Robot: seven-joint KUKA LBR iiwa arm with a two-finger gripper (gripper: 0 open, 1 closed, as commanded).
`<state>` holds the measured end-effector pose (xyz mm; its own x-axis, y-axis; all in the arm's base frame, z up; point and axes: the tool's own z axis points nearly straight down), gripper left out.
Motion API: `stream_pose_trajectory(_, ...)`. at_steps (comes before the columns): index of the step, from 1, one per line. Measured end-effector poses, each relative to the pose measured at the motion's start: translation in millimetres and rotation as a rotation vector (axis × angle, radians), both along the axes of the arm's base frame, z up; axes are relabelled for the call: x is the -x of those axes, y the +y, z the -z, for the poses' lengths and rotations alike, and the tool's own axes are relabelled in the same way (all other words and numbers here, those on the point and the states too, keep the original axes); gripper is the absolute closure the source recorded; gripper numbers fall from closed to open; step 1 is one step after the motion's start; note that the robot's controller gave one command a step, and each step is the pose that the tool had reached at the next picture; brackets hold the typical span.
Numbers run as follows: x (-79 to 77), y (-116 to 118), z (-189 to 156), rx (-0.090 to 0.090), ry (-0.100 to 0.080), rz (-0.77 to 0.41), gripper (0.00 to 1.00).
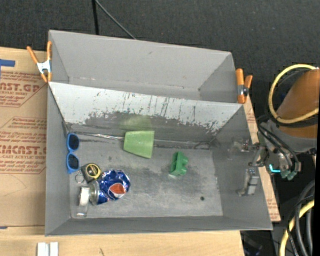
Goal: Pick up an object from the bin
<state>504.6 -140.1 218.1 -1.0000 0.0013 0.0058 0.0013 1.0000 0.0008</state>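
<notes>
Hovering at the right side of the bin (pixel 152 71), above its sloped right wall: the gripper (pixel 248 180), well apart from every loose thing. Cannot tell from this angle whether open or closed. Holding nothing visible. Judged to be at the approach step, with no lift begun and no target marked out by position.

Lying on the bin floor:
- A pale green cup (pixel 139 143), on its side near the back wall, left of middle.
- A small darker green piece (pixel 178 164), possibly a toy, near the cup on its right and closest to the gripper, with bare floor around it.
- A crushed blue can (pixel 113 185) toward the front left, touching a small heap of a tape measure (pixel 92 171) and a silvery bit (pixel 83 195).
- Blue glasses (pixel 72 152) against the left wall.

Calling next, by this reading, for:
- A move leftward off the slope and over the floor.
- Centring above one thing, then descending with enough opening to straddle it.

Favouring the green piece as nearest and standing clear. Expecting trouble from the cup, likely to roll if nudged, and from the can, crowded by its neighbours.
</notes>
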Motion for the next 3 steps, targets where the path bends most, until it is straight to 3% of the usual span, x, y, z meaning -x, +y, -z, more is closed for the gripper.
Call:
stream_pose_trajectory(1, -28.5, 57.7, 83.0, -0.003, -0.001, 0.038, 0.00)
stream_pose_trajectory(2, -43.1, 135.4, 145.9, -0.004, -0.004, 0.006, 0.00)
stream_pose_trajectory(3, -87.7, 50.2, 148.2, 0.004, -0.011, -0.098, 0.00)
